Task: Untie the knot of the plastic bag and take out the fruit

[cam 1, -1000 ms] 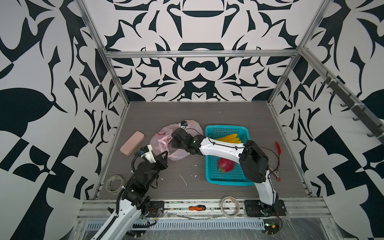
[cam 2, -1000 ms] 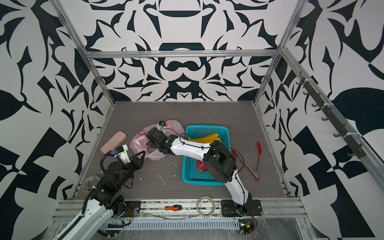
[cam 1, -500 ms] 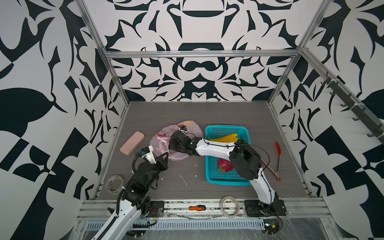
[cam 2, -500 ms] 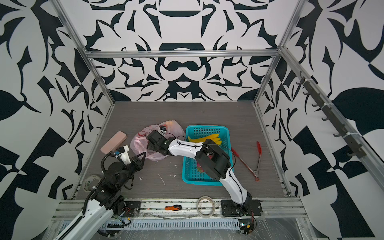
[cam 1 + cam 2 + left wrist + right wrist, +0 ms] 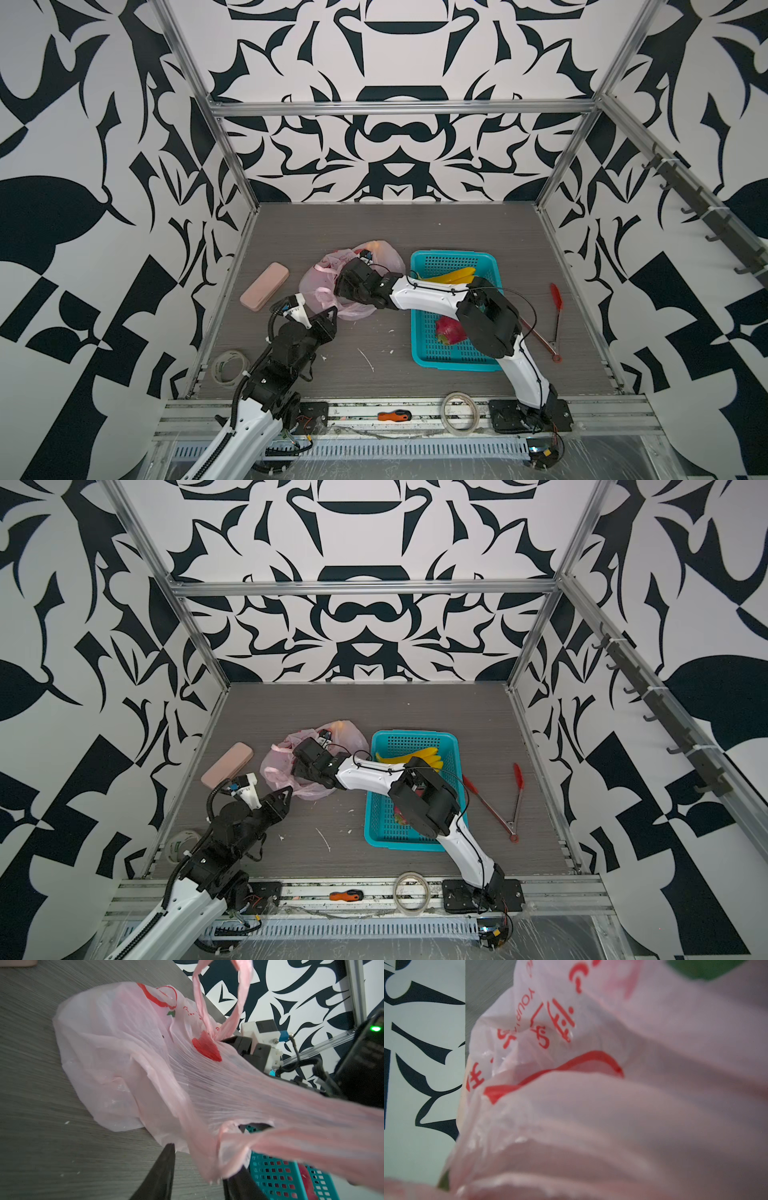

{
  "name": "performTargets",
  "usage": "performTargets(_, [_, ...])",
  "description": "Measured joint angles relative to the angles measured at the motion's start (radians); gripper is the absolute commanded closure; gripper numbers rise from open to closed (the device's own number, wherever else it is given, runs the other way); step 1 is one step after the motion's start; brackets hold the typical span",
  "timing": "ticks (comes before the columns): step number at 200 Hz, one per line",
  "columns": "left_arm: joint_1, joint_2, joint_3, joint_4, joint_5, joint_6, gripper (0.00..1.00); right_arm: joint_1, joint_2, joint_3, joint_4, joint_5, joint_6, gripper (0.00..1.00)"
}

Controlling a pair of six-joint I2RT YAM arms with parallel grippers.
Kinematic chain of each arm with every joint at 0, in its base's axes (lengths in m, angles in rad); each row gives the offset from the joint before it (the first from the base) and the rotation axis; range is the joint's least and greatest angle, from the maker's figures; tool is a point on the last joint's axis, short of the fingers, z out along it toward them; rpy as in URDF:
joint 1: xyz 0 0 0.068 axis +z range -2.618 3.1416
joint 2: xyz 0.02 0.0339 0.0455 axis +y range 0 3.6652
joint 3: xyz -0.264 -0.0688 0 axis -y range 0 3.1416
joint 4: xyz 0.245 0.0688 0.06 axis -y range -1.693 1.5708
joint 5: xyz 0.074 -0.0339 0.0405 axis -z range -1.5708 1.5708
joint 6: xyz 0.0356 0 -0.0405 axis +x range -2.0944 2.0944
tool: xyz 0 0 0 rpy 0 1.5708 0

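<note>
Just spread the left gripper [image 5: 198, 1164], lower centre, pressed together a second ago; dropped the plastic bag [image 5: 116, 1059] handle loop [image 5: 232, 1140] across one finger. Cannot tell jaw state on the right gripper [image 5: 349, 286], buried in the bag mid-frame. Found no knot; likely fishing for remaining fruit, with bananas [image 5: 453, 275] and dragon fruit [image 5: 449, 330] already in the basket [image 5: 419, 266], right of bag.

Robot lab test cell. Boxed in by black-and-white patterned walls [image 5: 395, 54] on a bare aluminium frame [image 5: 399, 108]. Two arms, left arm [image 5: 286, 345] and right arm [image 5: 428, 297], bolted to a slotted rail [image 5: 353, 405] at the table [image 5: 374, 224] edge, wiring exposed, cable duct [image 5: 415, 449] just below their bases. Workshop clutter lying about: screwdriver [image 5: 394, 415] and tape roll [image 5: 444, 409] on the rail between the bases, second roll [image 5: 216, 368] beside the left arm, tongs [image 5: 555, 293] beyond the right arm's elbow.
</note>
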State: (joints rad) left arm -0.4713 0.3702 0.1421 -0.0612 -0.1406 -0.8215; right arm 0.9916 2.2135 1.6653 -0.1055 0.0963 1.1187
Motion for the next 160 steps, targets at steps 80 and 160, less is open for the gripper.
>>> performTargets(80, [0.000, 0.216, 0.150, -0.014, 0.006, 0.099, 0.44, 0.000, -0.003, -0.035, 0.050, -0.029, -0.004, 0.35])
performTargets(160, [0.000, 0.258, 0.180, 0.064, -0.041, 0.167, 1.00, 0.000, -0.043, -0.087, 0.074, -0.029, -0.002, 0.36])
